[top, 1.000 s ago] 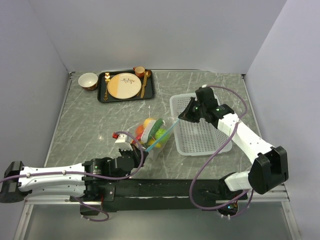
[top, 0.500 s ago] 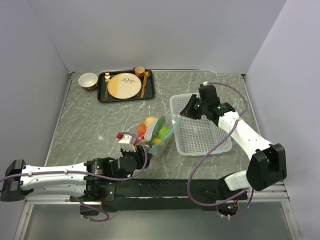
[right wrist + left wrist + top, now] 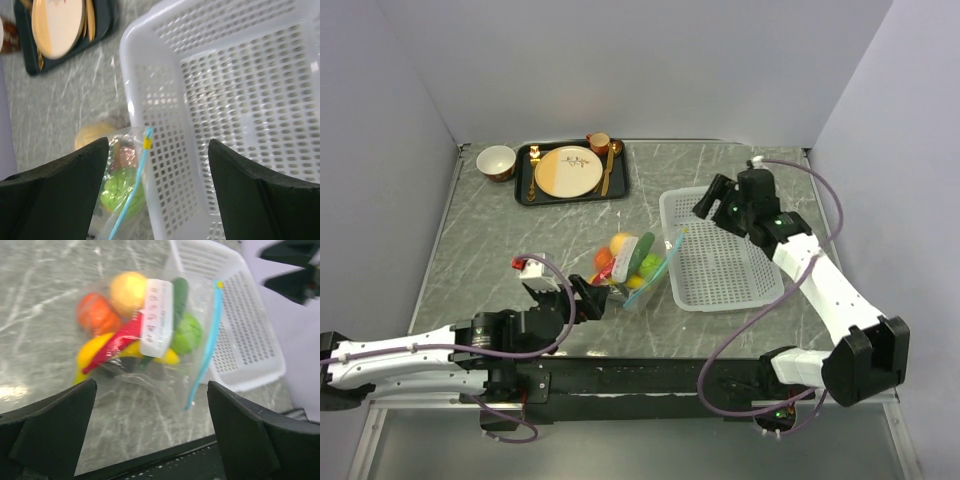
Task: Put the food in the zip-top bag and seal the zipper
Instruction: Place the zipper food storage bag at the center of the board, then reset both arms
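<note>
The zip-top bag point(image 3: 634, 262) lies on the table, its mouth leaning on the white basket's left wall. Inside is the food: a yellow ball point(image 3: 129, 288), orange tomato point(image 3: 95, 315), red chilli point(image 3: 118, 342), banana point(image 3: 90, 353) and green pepper point(image 3: 188, 333). The teal zipper point(image 3: 206, 345) runs in one line along the mouth, with a yellow tab point(image 3: 147, 143) at its far end. My left gripper point(image 3: 560, 286) stands open just short of the bag, holding nothing. Over the basket's far-left corner, my right gripper point(image 3: 716, 200) is open and apart from the bag.
The white perforated basket point(image 3: 740, 285) sits right of the bag. A black tray point(image 3: 525, 190) at the back left carries a beige-and-orange plate point(image 3: 567, 171), a cup and gold cutlery. A small bowl point(image 3: 496, 161) stands left of it. Walls close in on three sides.
Both grippers have opened and let go of the bag. The left drew back to the left, the right pulled back toward the far right. The bag now rests against the basket.
</note>
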Tool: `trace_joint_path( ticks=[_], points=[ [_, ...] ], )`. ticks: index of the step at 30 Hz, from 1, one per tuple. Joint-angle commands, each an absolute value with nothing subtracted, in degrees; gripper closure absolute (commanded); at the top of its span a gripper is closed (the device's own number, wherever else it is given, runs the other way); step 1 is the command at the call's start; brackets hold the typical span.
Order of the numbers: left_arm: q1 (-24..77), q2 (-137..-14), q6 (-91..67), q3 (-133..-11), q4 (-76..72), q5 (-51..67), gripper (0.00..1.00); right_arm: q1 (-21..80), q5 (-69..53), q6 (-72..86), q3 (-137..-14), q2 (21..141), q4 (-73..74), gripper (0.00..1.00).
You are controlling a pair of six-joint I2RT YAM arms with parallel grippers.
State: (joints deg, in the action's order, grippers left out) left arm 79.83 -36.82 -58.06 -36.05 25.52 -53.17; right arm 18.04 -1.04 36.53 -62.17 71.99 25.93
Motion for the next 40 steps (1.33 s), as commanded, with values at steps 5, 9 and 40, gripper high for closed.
trace_joint_path(
  ticks=[5,9,40],
  points=[
    [64.04,-39.28,-51.89,-41.22,26.75,-44.68,0.01,10.29,3.16,33.67,-58.54,68.12,29.09,0.13],
    [49.25,-43.67,-44.13,-41.74,19.61,-25.28,0.01,8.44,4.74,30.68,-58.45,66.71,29.97,0.12],
    [26.27,-50.19,-36.57,-43.86,12.92,-19.56,0.0,-2.64,18.97,29.71,-30.77,39.47,5.9,0.0]
  ],
)
